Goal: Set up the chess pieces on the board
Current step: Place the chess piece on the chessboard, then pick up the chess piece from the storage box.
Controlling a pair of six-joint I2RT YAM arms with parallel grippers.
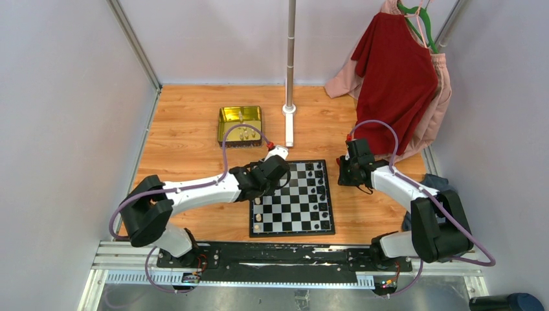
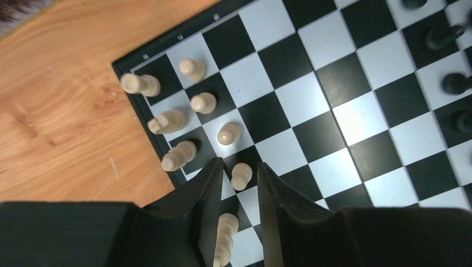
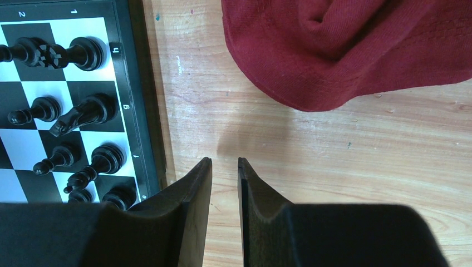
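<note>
Two white-and-black robot arms rise from a black rail at the bottom edge of the overhead view and reach up the frame across an orange-brown wood-grain bench (image 1: 188, 142).

The matt black left claw (image 2: 239, 164) hangs over the left side of the flat, square, black-and-white checked board (image 1: 301, 210). Its jaws are parted by a narrow gap and grip nothing. From overhead the arm covers part of that side, and only a few pale specks show down the board's left file. The left wrist view shows eight small turned pale cream chess pieces (image 2: 203, 103) clustered in the two edge files. One sits just beyond the fingertips; another shows in the gap lower down, cut off by the frame's bottom. The outermost ones stand.

The right claw (image 3: 224, 161) hangs over bare bench just right of the board, slightly open and empty. Its wrist view shows glossy black chess pieces (image 3: 83, 53) along the board's lettered rim at the frame's left, the lowest hidden behind the claw.

Farther up the overhead view sits a shiny gold rectangular metal tin (image 1: 221, 123), with pale contents too small to make out. Right of it stands a grey metal pole (image 1: 290, 52). At upper right a dark red knit shirt (image 1: 395, 78) hangs on a green hanger (image 1: 421, 19) over a pink garment (image 1: 343, 81).
</note>
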